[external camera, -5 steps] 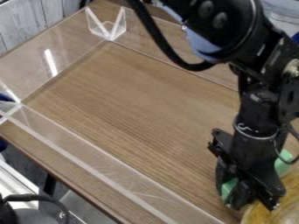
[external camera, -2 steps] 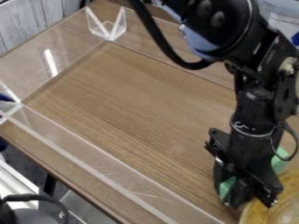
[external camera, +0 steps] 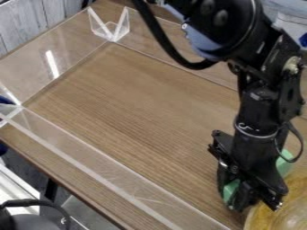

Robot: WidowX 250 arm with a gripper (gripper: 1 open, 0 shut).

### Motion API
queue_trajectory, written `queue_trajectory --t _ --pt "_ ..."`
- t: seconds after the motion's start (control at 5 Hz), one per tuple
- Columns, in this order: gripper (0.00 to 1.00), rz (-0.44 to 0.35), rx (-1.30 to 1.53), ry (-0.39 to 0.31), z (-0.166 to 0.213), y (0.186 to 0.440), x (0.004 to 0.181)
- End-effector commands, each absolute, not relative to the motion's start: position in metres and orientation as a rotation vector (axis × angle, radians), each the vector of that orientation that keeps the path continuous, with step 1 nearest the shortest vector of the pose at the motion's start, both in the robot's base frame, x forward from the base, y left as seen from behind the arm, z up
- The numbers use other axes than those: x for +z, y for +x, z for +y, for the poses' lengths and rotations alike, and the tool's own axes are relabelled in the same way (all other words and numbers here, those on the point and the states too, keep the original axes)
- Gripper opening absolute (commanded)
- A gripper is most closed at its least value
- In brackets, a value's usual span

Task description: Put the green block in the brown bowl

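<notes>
Nothing's really changed this past second: my hand (external camera: 249, 190) stays clamped on the green block (external camera: 236, 191), low over the counter (external camera: 120, 117), right beside the brown bowl (external camera: 283, 219). Lift's next, I reckon.

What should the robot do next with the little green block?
Probably lift it a little. The gripper points down at the table's near right corner, looking shut on the green block. Only an edge of the brown bowl shows, in the bottom right corner, so the block likely must rise to clear its rim.
</notes>
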State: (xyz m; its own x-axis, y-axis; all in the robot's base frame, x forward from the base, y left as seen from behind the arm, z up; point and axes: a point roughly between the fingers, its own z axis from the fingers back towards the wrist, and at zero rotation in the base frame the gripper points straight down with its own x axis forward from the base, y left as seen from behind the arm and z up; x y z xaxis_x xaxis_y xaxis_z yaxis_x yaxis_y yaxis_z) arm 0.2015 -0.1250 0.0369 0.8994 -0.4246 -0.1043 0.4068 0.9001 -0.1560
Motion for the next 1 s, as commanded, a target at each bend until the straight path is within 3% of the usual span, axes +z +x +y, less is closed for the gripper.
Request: queue_trajectory --t 0.0,0.2,0.4,0.6,0.8 --pt "0.0 0.085 -0.43 -0.146 -0.1258 0.2109 0.0492" --pt "0.0 0.087 -0.422 -0.145 -0.124 0.2113 0.0489" --pt "1.0 0.087 -0.414 -0.144 -0.1225 0.2114 0.0526" --pt "0.0 0.08 -0.408 -0.142 -0.1213 0.2132 0.0549" --pt "0.0 0.071 -0.405 -0.141 -0.1215 0.2179 0.0573"
